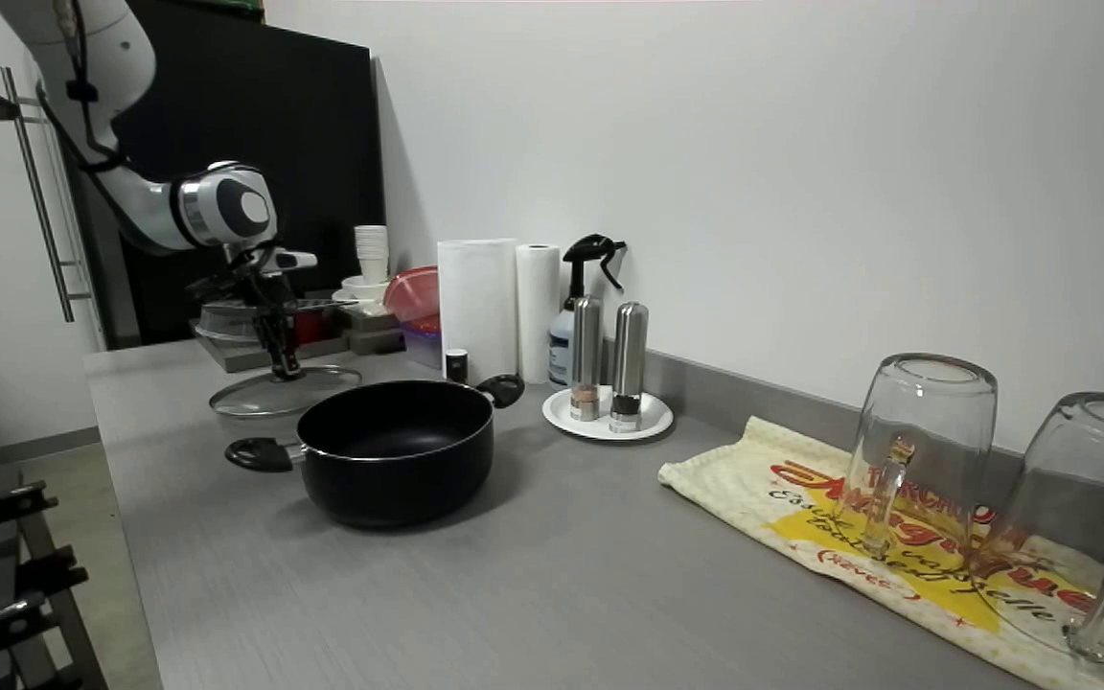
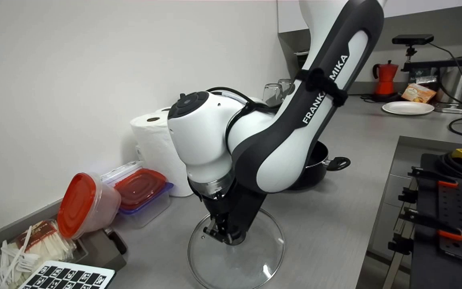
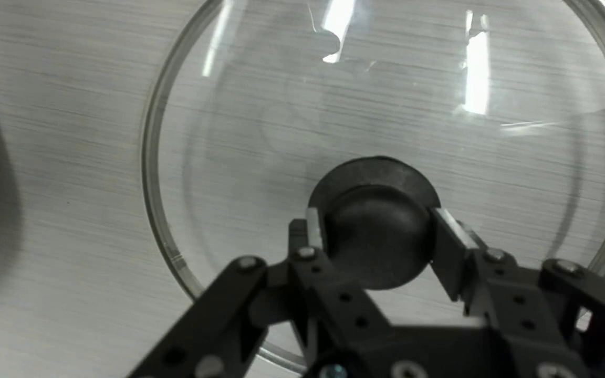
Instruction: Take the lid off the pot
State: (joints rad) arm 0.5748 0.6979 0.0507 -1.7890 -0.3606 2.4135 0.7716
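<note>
At my left, the glass lid (image 1: 284,399) is on the grey counter (image 1: 562,575) or slightly above it; I cannot tell which. The gripper (image 3: 378,226) grasps the lid's black knob (image 3: 378,257) between both fingers (image 3: 452,241), one on each side. To the right, apart, stands the uncovered black pot (image 1: 399,479), then two mills (image 1: 630,350) on a white plate (image 1: 658,414).

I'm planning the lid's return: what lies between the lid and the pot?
In an exterior view, the visible stretch between the lid and the pot is grey countertop; the arm hides part of the gap.
</note>
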